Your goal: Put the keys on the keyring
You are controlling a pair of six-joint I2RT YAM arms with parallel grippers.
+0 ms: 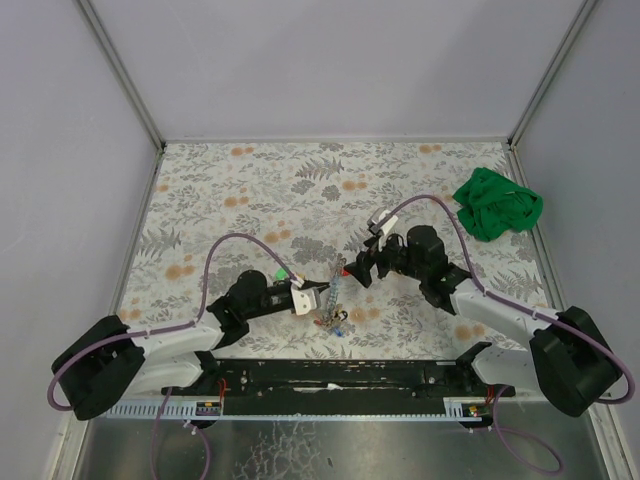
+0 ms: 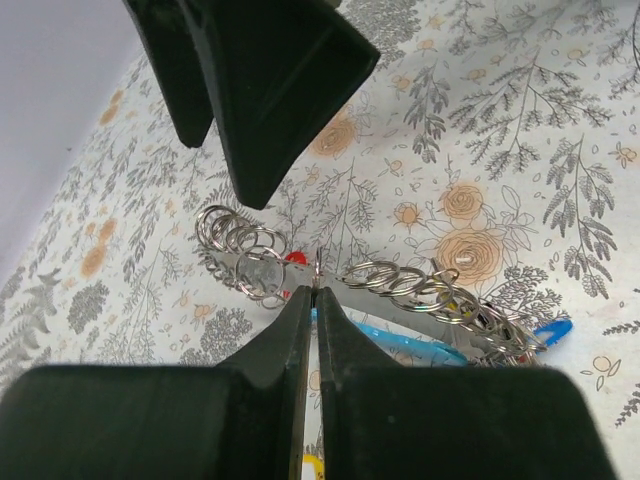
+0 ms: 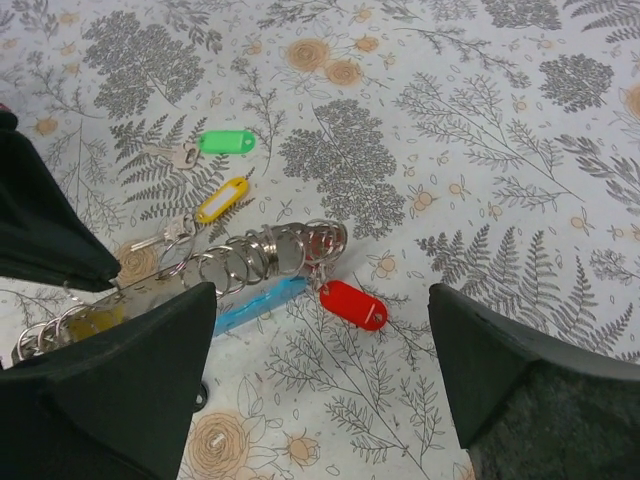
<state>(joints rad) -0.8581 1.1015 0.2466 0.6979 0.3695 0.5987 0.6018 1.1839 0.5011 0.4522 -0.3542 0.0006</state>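
The keyring (image 3: 270,250) is a row of several steel rings on a metal strip, held up above the flowered table; the left wrist view shows the rings (image 2: 405,285) too. My left gripper (image 2: 313,293) is shut on the strip's thin edge at mid-row. The green key (image 3: 227,142) lies loose beyond the rings, and shows beside the left gripper (image 1: 300,298) as a green spot (image 1: 283,273). The yellow key (image 3: 222,200) lies near the green one; I cannot tell whether it is threaded on the rings. My right gripper (image 3: 318,335) hangs open over the row's end, above a red tag (image 3: 352,304).
A blue tag (image 3: 255,305) lies under the rings, and more tags and keys (image 1: 335,320) bunch at the strip's near end. A crumpled green cloth (image 1: 497,205) sits at the far right of the table (image 1: 250,190). Grey walls close in three sides.
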